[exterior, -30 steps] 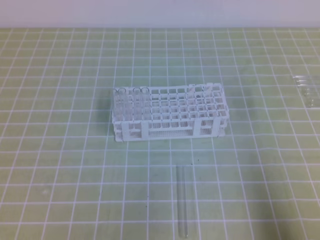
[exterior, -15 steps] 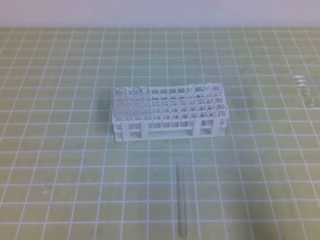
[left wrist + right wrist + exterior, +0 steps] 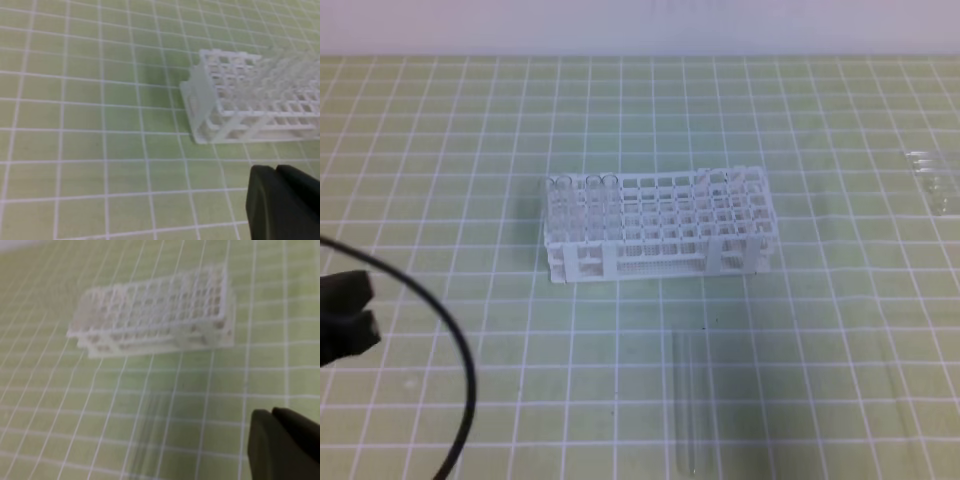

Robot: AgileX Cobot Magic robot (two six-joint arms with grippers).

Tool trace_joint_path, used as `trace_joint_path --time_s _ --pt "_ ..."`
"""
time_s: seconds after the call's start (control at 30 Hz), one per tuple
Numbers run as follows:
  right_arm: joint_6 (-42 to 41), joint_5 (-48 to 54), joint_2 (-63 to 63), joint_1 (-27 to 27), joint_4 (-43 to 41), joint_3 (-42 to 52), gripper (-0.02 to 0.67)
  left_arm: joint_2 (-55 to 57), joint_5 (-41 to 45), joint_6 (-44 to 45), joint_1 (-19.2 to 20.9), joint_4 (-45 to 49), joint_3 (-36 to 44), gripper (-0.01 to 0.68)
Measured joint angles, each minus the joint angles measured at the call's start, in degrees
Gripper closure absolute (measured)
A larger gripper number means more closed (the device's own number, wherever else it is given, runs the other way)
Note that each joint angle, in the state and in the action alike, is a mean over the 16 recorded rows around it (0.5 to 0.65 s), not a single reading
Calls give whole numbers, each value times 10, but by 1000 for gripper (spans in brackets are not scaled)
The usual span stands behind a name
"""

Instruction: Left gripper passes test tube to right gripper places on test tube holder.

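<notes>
One loose test tube (image 3: 687, 405) lies flat on the green gridded surface (image 3: 470, 130), in front of the test tube holder (image 3: 658, 226) and apart from it, its length running toward the near edge. It is slender clear glass, so nearly see-through that the white grid lines show through it; only faint edge highlights and a rounded tip at the near end give it away. In the right wrist view it is no more than a pale blur below the rack.

As a judgement: it should be very light and stiff, but brittle and slick, and being round it may roll off sideways when nudged. A gentle hold across the middle of its length, pads square to its axis, seems safest, leaving one end free for the handover.

The rack is white plastic, a lattice of small square holes in tiers on open-sided legs. A few clear tubes (image 3: 582, 205) stand upright in the holes at its left end. More glassware (image 3: 930, 180) rests far right, too faint to name closer.

The left tool (image 3: 345, 318) is just entering at the left edge, well apart from the tube, its fingers pressed together on nothing. The right tool (image 3: 272, 445), seen only from its own wrist, is likewise closed and empty.
</notes>
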Motion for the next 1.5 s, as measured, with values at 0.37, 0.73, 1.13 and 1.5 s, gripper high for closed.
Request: trace_joint_path --time_s 0.37,0.73,1.13,1.5 --pt "-42 92 126 7 14 -68 664 173 11 78 -140 -86 -79 675" --pt "-48 106 139 12 -18 -74 664 370 33 -108 -319 7 -197 674" --pt "-47 108 139 13 -43 -74 664 518 154 -224 -380 79 -333 674" --pt "-47 102 139 29 -53 -74 664 565 211 -282 -406 165 -384 606"
